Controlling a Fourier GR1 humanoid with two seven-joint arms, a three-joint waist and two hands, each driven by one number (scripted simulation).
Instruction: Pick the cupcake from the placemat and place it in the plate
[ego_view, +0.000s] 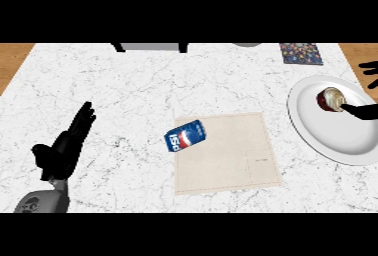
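A: Sitting on the plate (336, 142), toward its far side, is the cupcake (331, 98); the placemat (229, 155), left of the plate, carries only a blue can (184, 136) at its near-left corner.

B: How would it handle?

A: Light and soft, I'd judge, easily crushed on top, so hold it low around the sides. The right hand (362, 111) is over the plate's right rim, thumb and fingers apart on either side of the cupcake, not closed on it.

B: The other hand?

A: The left hand (68, 142) rests well left of the plate, fingers straight, holding nothing.
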